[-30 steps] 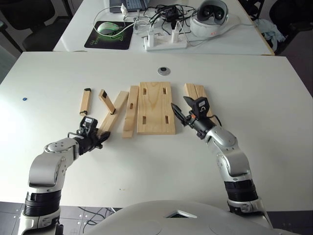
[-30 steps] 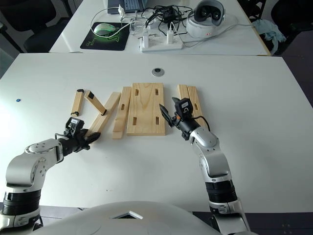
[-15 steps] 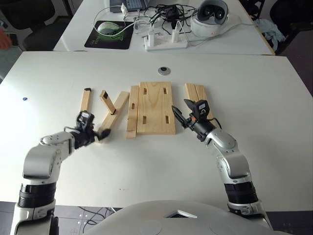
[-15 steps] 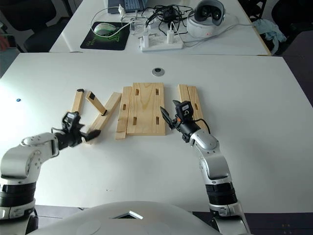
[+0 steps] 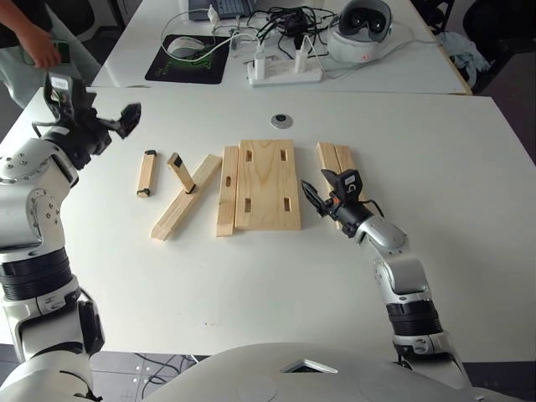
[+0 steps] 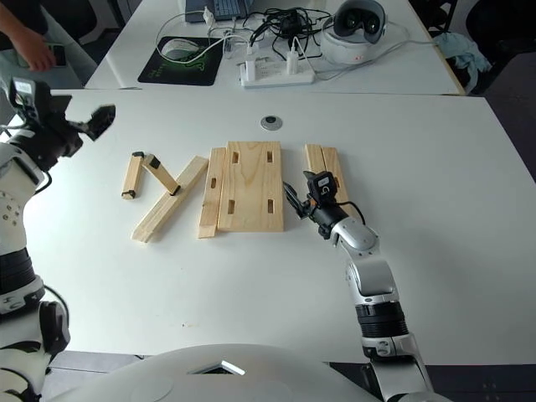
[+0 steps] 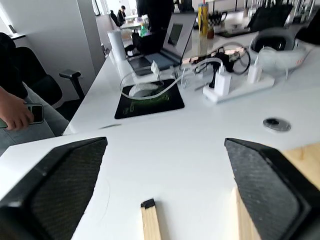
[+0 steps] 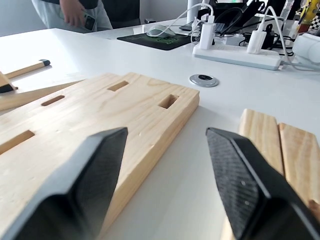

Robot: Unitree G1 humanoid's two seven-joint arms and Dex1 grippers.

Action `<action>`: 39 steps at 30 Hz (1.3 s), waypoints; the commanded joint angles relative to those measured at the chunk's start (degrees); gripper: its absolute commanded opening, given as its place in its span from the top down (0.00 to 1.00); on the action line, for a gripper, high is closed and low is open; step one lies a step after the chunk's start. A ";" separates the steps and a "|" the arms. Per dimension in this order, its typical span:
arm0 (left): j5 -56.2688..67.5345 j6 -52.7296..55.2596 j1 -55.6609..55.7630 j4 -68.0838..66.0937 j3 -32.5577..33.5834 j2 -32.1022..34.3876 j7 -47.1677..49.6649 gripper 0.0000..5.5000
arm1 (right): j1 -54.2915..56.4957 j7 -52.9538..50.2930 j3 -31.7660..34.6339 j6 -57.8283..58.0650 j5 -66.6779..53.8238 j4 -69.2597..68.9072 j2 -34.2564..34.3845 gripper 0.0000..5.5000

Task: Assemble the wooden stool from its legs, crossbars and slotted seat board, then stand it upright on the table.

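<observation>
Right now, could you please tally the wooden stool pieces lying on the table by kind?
Slotted seat board: 1
Short black-tipped sticks: 2
Long strips left of the board: 2
Strips right of the board: 2
Total: 7

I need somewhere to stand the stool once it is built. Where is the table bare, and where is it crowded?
Bare: the near strip of table on the robot's side of the seat board, and the stretch right of the paired bars. Crowded: the row from the short leg to the right gripper, parts close together.
</observation>
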State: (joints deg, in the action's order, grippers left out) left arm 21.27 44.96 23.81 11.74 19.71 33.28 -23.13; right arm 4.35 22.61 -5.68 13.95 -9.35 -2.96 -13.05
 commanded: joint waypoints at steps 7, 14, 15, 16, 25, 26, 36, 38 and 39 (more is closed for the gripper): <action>3.66 -11.52 -2.69 1.26 -3.63 -12.15 0.09 0.50 | 5.72 2.58 -1.39 -1.01 0.79 4.32 -0.14 0.47; 2.15 -17.95 -3.34 -2.54 -7.15 -14.55 -0.32 0.67 | 6.51 3.39 -2.38 -0.92 0.94 4.92 0.24 0.47; 2.00 -18.45 -3.44 -3.01 -7.28 -14.60 -0.22 0.69 | 6.75 3.60 -2.51 -0.86 0.87 5.01 0.27 0.47; 2.23 -18.80 -3.36 -3.51 -7.30 -14.67 -0.40 0.73 | 6.88 3.73 -2.61 -0.80 0.84 5.02 0.27 0.47; 2.65 -20.21 -2.00 -5.34 -7.16 -13.69 -0.78 0.97 | 6.50 3.75 -2.96 -0.56 1.08 4.90 0.76 0.47; 2.63 -20.23 -1.69 -5.78 -7.13 -13.48 -0.89 0.99 | 6.36 3.63 -2.99 -0.56 1.19 4.85 0.94 0.47; 3.43 -19.73 3.51 -8.35 -6.60 -11.62 -0.98 1.00 | 5.31 2.68 -2.92 -0.68 1.92 4.30 2.00 0.47; 3.58 -19.48 3.56 -8.12 -6.72 -11.66 -0.86 1.00 | 5.36 2.72 -3.01 -0.66 2.08 4.38 2.10 0.47; 3.68 -19.29 3.46 -8.00 -6.73 -11.76 -0.70 1.00 | 5.38 2.78 -3.04 -0.64 2.11 4.35 2.09 0.47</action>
State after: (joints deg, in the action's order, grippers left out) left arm 24.64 24.87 26.69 3.78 12.85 20.97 -23.88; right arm 9.88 25.65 -8.36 12.99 -7.66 1.97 -11.20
